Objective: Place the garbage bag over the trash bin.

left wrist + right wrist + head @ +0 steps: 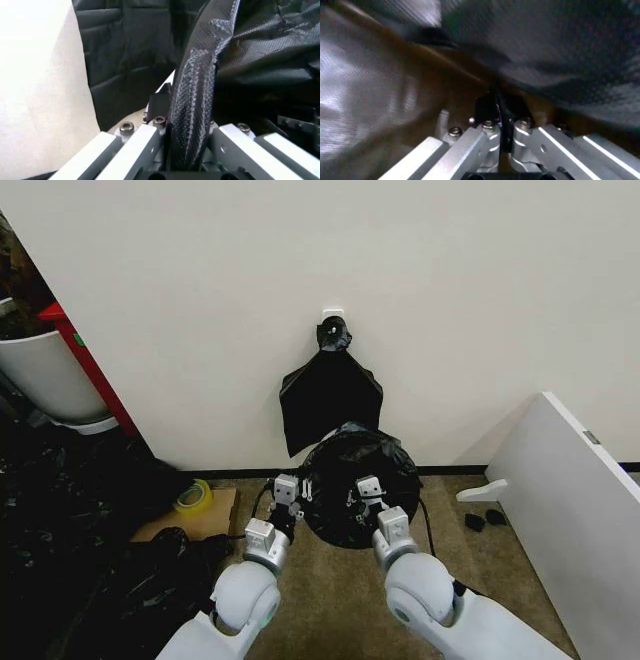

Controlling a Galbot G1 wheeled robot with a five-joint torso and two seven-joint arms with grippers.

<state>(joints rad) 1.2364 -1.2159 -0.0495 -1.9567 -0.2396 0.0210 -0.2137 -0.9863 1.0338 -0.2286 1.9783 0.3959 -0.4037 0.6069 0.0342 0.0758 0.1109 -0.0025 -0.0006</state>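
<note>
Centre of the head view, just below the middle: the garbage bag [358, 480] sits as a rounded black mound over the trash bin, whose white surface is hidden under it. The left gripper [291, 502] is at the bag's left edge, the right gripper [372, 502] on its lower front. In the left wrist view the jaws are closed on a twisted fold of bag [192, 112] — in the right wrist view they pinch a thin black edge [501, 112].

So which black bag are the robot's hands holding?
The round garbage bag on the floor, pinched by the left gripper and right gripper, not the flat one hanging on the wall.
</note>
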